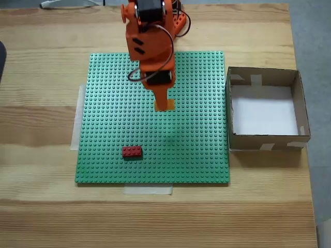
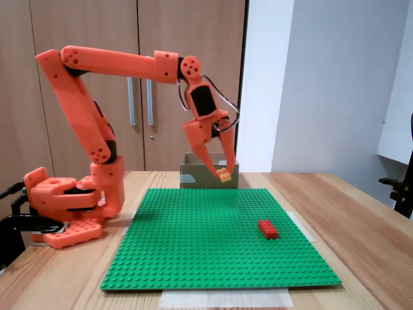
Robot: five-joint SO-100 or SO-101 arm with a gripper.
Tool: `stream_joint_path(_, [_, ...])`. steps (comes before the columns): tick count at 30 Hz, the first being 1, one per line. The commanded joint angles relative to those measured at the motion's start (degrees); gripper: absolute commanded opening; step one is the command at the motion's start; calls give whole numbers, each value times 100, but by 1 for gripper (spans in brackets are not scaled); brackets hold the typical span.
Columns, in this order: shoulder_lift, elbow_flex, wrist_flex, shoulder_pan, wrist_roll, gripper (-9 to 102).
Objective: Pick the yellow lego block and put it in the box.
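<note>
Gripper (image 2: 222, 173) hung above the green baseplate (image 1: 114, 103), clamped on the yellow lego block (image 2: 224, 174), off the plate. Swinging it level toward the box (image 1: 299, 106) beside the baseplate, clearing the rim, seemed wisest; the red brick (image 1: 132, 152) sat aside.

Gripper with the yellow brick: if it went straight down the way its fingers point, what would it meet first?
Most likely the green baseplate; the gripper holds the yellow lego block above bare studs.
</note>
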Motion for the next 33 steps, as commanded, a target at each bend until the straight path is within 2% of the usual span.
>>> stream_joint_path(1, [352,-114,272,-44,-220,-1])
stream_joint_path(7, [545,-475,668,-316,-765,-1])
stream_joint_path(15, [422,-1556,1450,-1055,-984,-1])
stream_joint_path(24, [272,-1934,1591,-2030,-1239,-1])
stream_joint_path(33, [-299,-2716,1925,-3261,-1063,-1])
